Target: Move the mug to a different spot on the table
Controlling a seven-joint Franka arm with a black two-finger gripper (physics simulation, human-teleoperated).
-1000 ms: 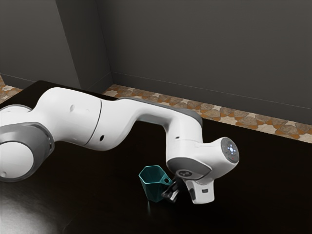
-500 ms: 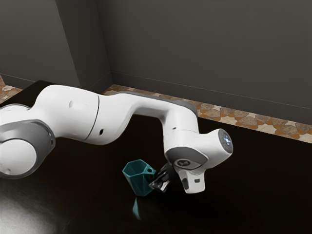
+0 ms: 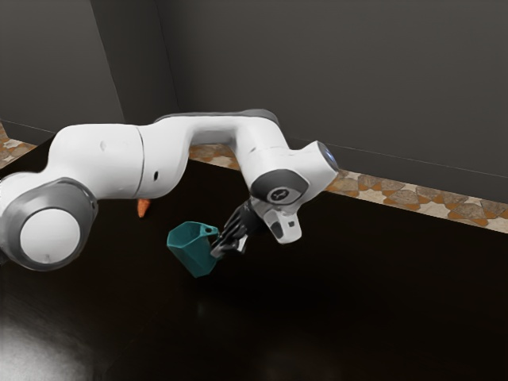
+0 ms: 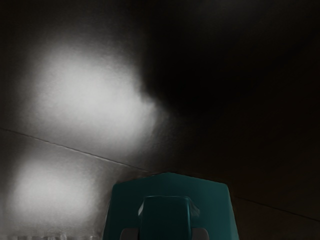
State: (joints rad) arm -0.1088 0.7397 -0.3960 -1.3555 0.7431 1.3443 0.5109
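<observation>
Exterior view: clamping the black gripper [image 3: 225, 242] narrowly on the handle side of the teal mug [image 3: 190, 248], fingers pressing from two sides. Carrying the mug tilted, its base pointing down toward the exterior view's right, and apparently hanging a little above the dark table [image 3: 373, 309]; whether touching or not, hard to tell. Passing near a small orange thing [image 3: 143, 208] half hidden behind the arm.

Wrist view: looking down over the mug [image 4: 210, 202] just under the hand, with its handle [image 4: 165, 212] nearest to the camera and glossy table [image 4: 75, 100] beyond it.

For doing this step well, probably: keeping the grip firm, since the tilt is inviting a slip; choosing a bare spot well apart from the orange thing; bringing the base level before lowering; releasing only after resting it flat.
</observation>
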